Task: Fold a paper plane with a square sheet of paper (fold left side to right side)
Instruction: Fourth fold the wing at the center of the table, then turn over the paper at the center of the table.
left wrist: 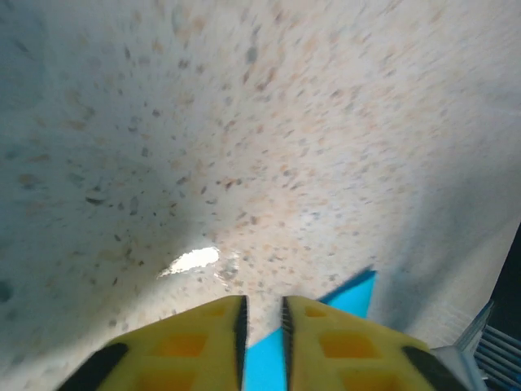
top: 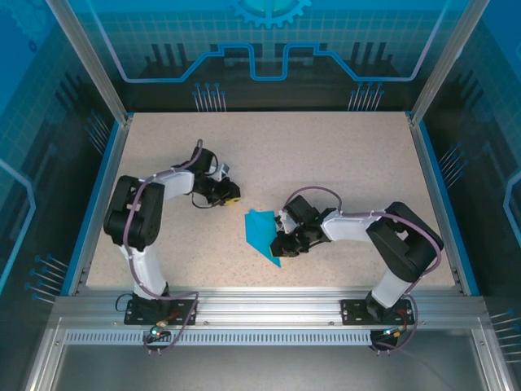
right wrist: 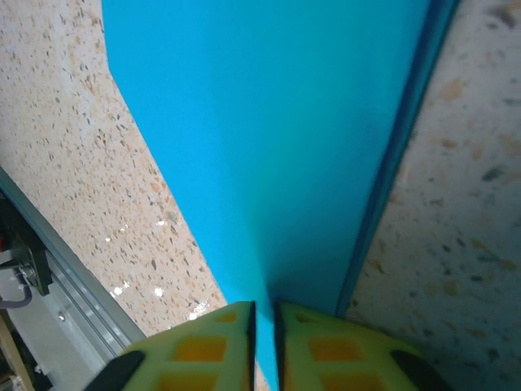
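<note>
Near the middle of the worktop: the paper lies flat, already narrowed to a kite shape with its sharp tip toward the near edge.
Right gripper: it sits at the paper's right edge. In its wrist view the gripper is down to a narrow slit, and a folded edge of the paper runs down behind the right finger, to the right of that slit. We cannot tell whether it touches the paper or is merely above it.
Left gripper: it is just beside the paper's far-left corner and apart from it. From its wrist view the gripper shows a slim gap with nothing in it, and the paper lies on the worktop beyond the fingertips.
Step in hand: we judge this a late fold, with the layers stacked and the right-hand crease being set.
Next move: we expect one gripper to pin the paper while the other lifts the left flap, carries it over to the right side, meets the edges and presses the crease.
Care: we take the thin sheet to slide easily, so it needs a firm pin first.
</note>
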